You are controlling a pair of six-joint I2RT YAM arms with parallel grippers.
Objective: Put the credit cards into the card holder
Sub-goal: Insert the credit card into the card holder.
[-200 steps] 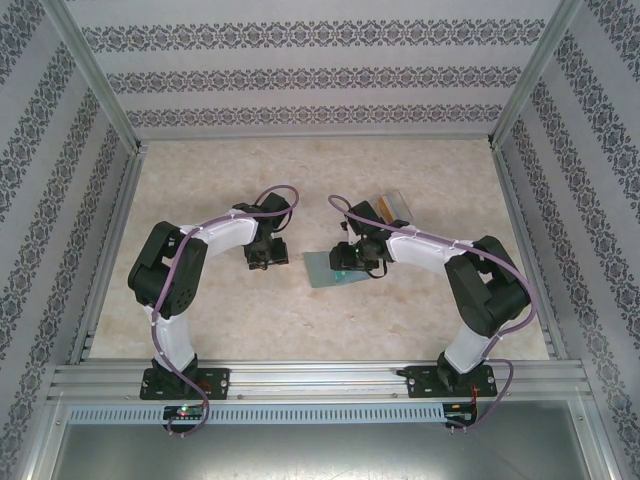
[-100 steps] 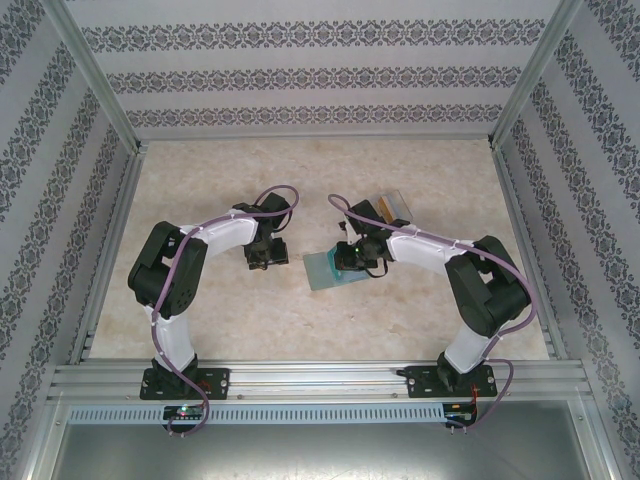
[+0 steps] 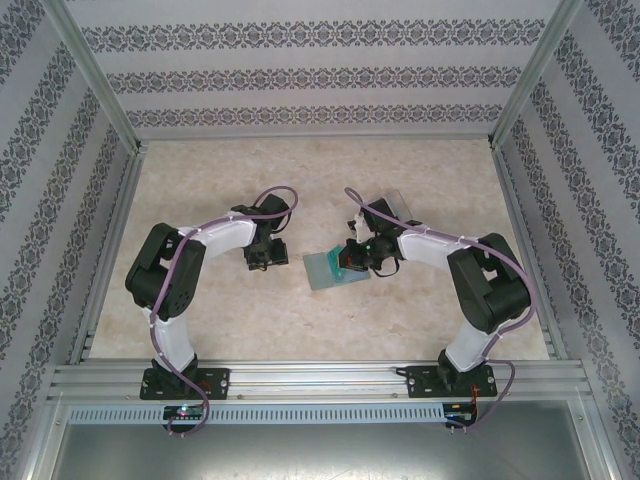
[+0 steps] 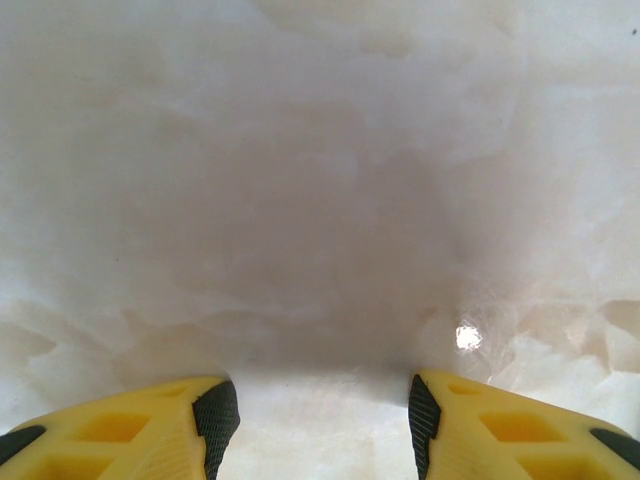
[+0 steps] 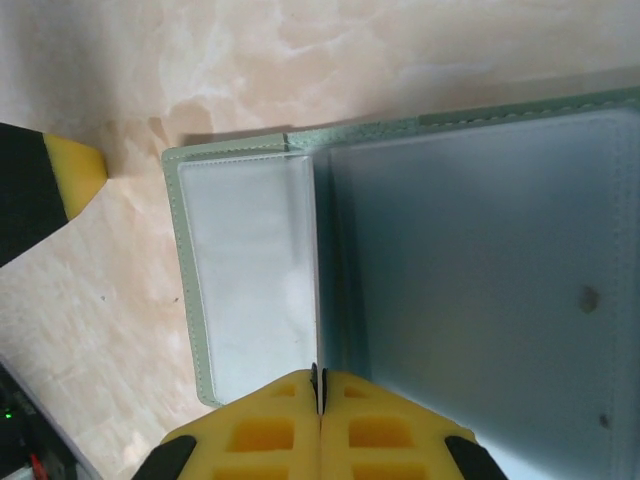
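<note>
**A:** Where is the card holder?

**B:** The card holder (image 3: 322,270) lies opened out on the table (image 3: 250,320), about mid-table between the two arms. It is just left of the right arm's (image 3: 440,245) wrist.

**A:** And the right fingers?

**B:** The right fingers (image 5: 270,425) are pressed flat together at one edge of the card holder (image 5: 250,270). They sit where its narrow pale pocket meets the wider blue-grey leaf. That leaf's edge runs straight into the seam between them, so they pinch the holder there.

**A:** The left fingers?

**B:** The left fingers (image 4: 180,430) stand about half apart with nothing between them. They are low over bare table (image 4: 320,200), left of the holder and apart from it.

**A:** Anything else on the table?

**B:** A pale flat thing (image 3: 403,202) peeks out on the far side of the right arm. It is too covered to tell what it is.
</note>
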